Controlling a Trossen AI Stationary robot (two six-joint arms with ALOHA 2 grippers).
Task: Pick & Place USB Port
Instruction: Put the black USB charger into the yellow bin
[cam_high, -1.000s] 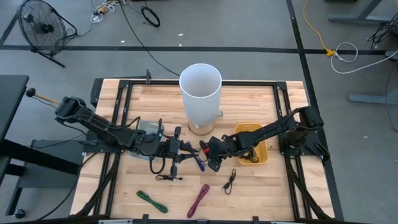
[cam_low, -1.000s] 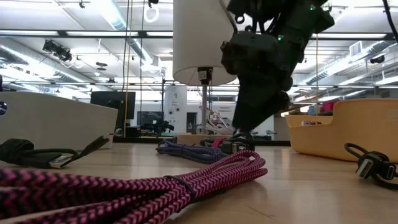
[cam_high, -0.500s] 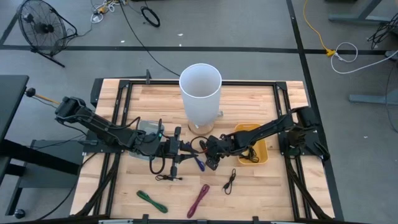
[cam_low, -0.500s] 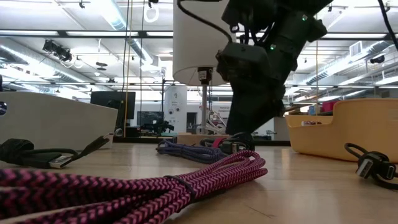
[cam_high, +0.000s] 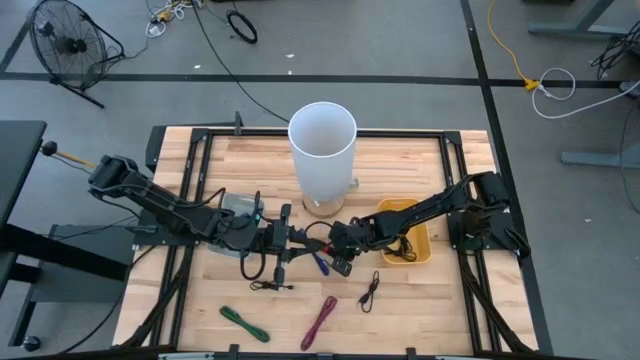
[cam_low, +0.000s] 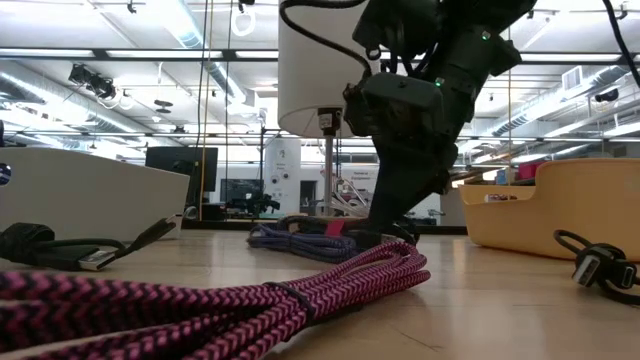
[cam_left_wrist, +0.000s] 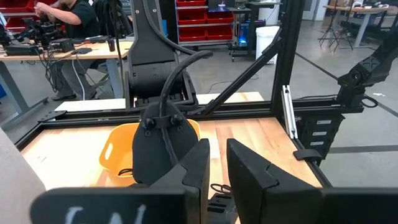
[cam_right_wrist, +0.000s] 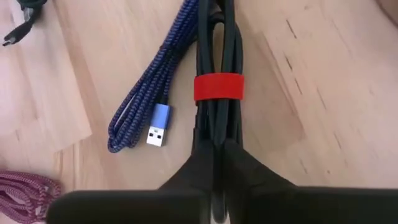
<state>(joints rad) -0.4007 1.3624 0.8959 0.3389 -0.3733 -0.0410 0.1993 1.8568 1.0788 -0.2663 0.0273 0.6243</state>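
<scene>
Black cable bundle (cam_right_wrist: 219, 93) with a red band (cam_right_wrist: 218, 86), lying on the wooden table (cam_high: 400, 300) near its middle, just beside a blue braided USB cable (cam_right_wrist: 144, 115) whose silver plug points away from the bundle. Pinched at one end between the nearly closed fingers of the right gripper (cam_right_wrist: 216, 155), lowered to the tabletop in front of the white cylinder (cam_high: 322, 150); same gripper (cam_low: 385, 225) seen in the low view reaching down to the cables on the wood. Left gripper (cam_high: 288, 243) close by on the other side of the cables, fingers (cam_left_wrist: 245, 171) parted only by a narrow gap and holding nothing, aimed toward the right arm. Yellow bin (cam_high: 405, 228) beside the right arm, dark cables inside. Nearer the front edge: a magenta braided cable (cam_high: 320, 322), a green cable (cam_high: 243, 322) and a small black cable (cam_high: 370, 292), all well apart from the grippers. Another black cable (cam_high: 268, 285) below the left gripper. Person (cam_left_wrist: 62, 18) seated at a desk in the room beyond.
</scene>
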